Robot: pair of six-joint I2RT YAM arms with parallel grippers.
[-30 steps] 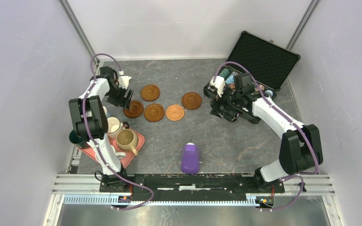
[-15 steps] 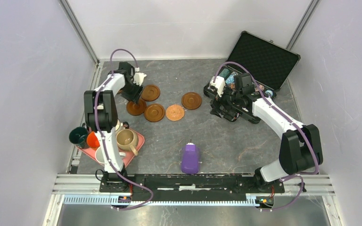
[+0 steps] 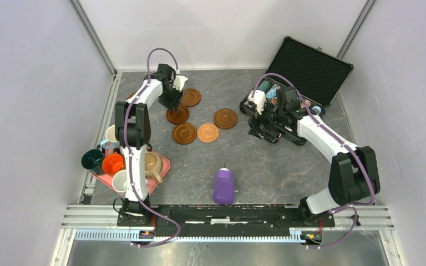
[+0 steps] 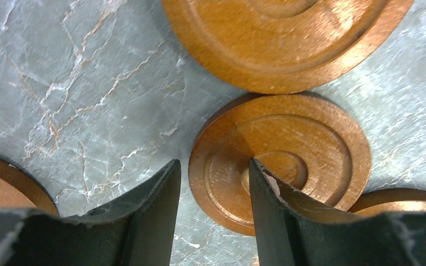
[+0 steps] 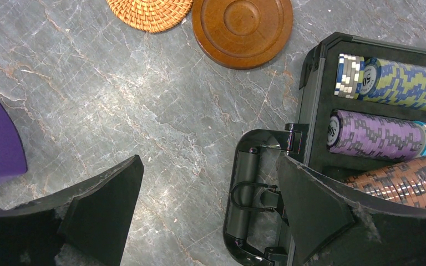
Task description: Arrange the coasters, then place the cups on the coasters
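Finds the handled ceramic cups (image 3: 113,164) clustered at the counter's left edge, on and beside the pink rounded-square tray (image 3: 163,162), none yet on a coaster. Places the left fingers (image 4: 144,221) at the far left-centre, pointed down over a dark round wooden coaster with raised rim (image 4: 288,160). Sees them narrowed and straddling that coaster's left rim: one finger over the bare grey marbled counter (image 4: 89,83) just outside, the other over the disc near its middle. Cannot tell whether gripped or merely pressed. Notes the disc's bulk lying right of the gap, apparently touching a second wooden coaster (image 4: 288,39) beyond. Being round, offers no long axis to align with. Judges the left arm by far the nearer. Finds the right fingers (image 5: 100,210) spread wide and empty beside the open black chip case (image 5: 310,111), well apart from the lighter woven coaster (image 5: 150,11).
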